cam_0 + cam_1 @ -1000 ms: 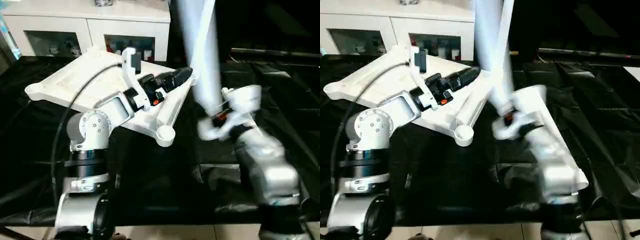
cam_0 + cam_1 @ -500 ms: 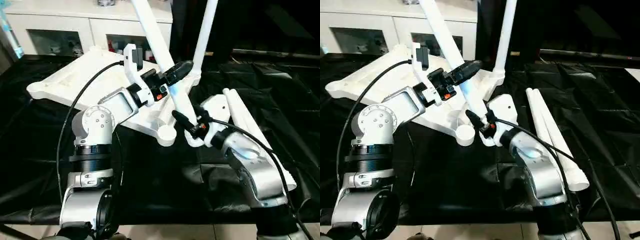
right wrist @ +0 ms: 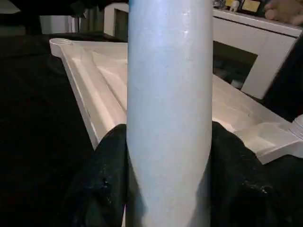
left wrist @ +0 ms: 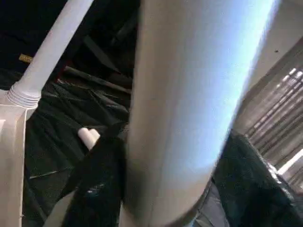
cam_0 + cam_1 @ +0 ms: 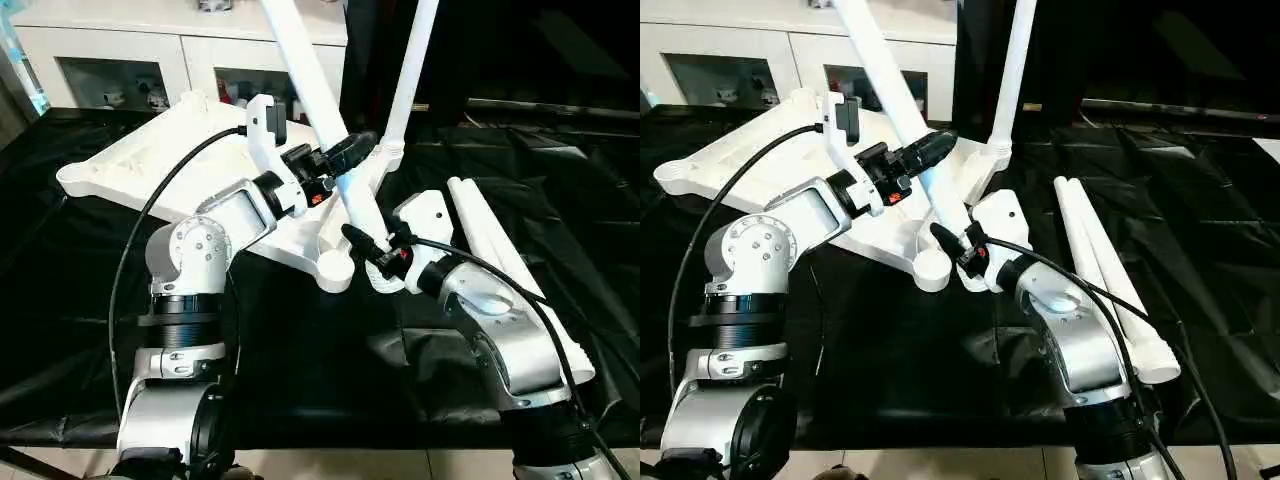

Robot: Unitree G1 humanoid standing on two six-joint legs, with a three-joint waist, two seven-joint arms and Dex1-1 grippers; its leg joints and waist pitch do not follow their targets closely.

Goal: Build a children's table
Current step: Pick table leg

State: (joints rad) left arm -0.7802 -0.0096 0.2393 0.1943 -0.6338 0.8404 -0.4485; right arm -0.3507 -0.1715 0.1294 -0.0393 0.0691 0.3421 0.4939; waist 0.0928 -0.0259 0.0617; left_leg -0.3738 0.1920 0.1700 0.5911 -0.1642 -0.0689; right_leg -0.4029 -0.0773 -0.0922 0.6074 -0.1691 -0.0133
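Observation:
The white tabletop [image 5: 150, 165] lies underside up on the black-draped table. One leg [image 5: 408, 80] stands upright in its far right corner socket. A second leg [image 5: 318, 90] leans to the left above the tabletop. My left gripper [image 5: 355, 150] is shut on the middle of this leaning leg, with a black finger [image 4: 99, 184] against each side. Lower down, my right gripper [image 5: 362, 240] is shut on the same leg near its bottom end. That end hangs just right of the near corner socket [image 5: 333, 270]. Two loose legs [image 5: 490, 240] lie side by side on the cloth.
A white glass-door cabinet [image 5: 180, 50] stands behind the table. The black cloth [image 5: 300, 370] spreads to the front edge. The loose legs lie close along my right forearm [image 5: 500, 330].
My right arm has swung the leg from upright to a leftward lean and lowered it. My left gripper's fingers have closed in on the leg.

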